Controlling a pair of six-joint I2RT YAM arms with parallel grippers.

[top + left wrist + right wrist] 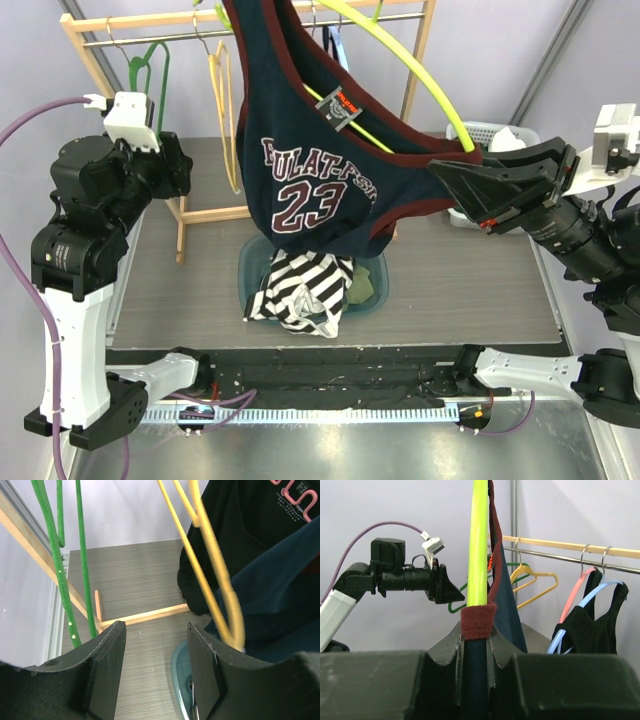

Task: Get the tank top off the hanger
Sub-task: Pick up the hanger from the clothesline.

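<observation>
A navy tank top (310, 190) with maroon trim and the number 23 hangs from a lime-yellow hanger (400, 60) that slants down to the right. My right gripper (445, 175) is shut on the hanger's lower end, where the maroon-edged strap wraps it. The right wrist view shows the hanger (479, 540) rising from between the closed jaws of the right gripper (476, 630), with the tank top (507, 600) draped behind. My left gripper (185, 165) stands open by the rack, left of the tank top. Nothing sits between the fingers of the left gripper (156, 630).
A wooden rack (100, 22) carries a green hanger (150, 65) and a yellow hanger (222, 100). Below the tank top, a teal basin (372, 290) holds striped clothing (305, 290). A white basket (500, 135) stands at the far right. A black top (590, 630) hangs on the rail.
</observation>
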